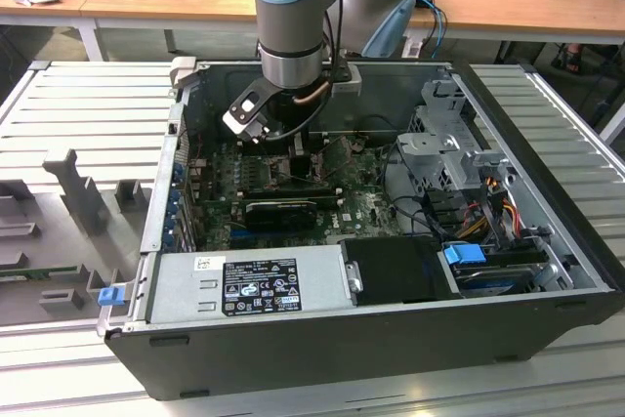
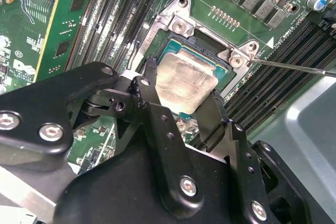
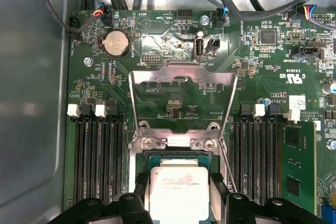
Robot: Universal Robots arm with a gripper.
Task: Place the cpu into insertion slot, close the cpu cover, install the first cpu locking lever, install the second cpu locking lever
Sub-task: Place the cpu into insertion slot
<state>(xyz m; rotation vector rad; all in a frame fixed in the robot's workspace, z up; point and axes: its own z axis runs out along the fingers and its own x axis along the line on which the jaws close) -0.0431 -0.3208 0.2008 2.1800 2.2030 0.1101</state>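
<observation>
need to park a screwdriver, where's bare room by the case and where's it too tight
Bare ribbed table at the exterior view's right of the case. At that view's left, grey fixtures take up much of the table. Inside it is crowded: the gripper grips the cpu at the insertion slot, memory slots flank it, the cpu cover is open.

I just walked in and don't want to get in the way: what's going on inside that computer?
A robot arm is reaching down into an open computer case. Its gripper is shut on the cpu, holding it right at the insertion slot on the green board. I cannot tell whether the chip is fully seated. The cpu cover stands open, so it has not yet been closed.
</observation>
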